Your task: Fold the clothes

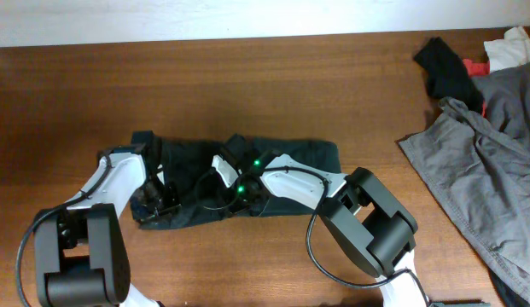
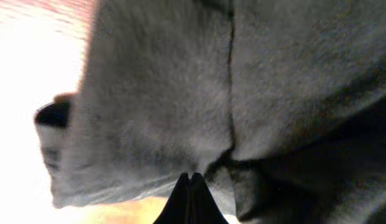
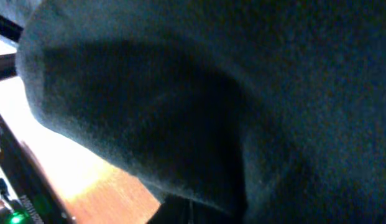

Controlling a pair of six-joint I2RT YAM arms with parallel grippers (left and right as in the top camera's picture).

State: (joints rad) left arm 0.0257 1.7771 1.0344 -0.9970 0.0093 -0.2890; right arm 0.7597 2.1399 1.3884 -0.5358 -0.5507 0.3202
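A dark garment point(image 1: 299, 158) lies crumpled along the middle of the wooden table. My left gripper point(image 1: 155, 200) is at its left front end. In the left wrist view the fingers point(image 2: 191, 179) are pressed together at the edge of the fabric point(image 2: 155, 93), which hangs raised above the table. My right gripper point(image 1: 241, 189) is at the garment's middle front. In the right wrist view its dark fingers point(image 3: 191, 208) sit shut under a fold of the cloth point(image 3: 242, 74) that drapes over them and hides the tips.
A pile of other clothes lies at the right edge: a large grey garment point(image 1: 486, 170), a black piece point(image 1: 444, 64), a red item point(image 1: 478, 66) and a white cloth point(image 1: 512, 47). Bare wood point(image 1: 247, 77) lies behind the dark garment.
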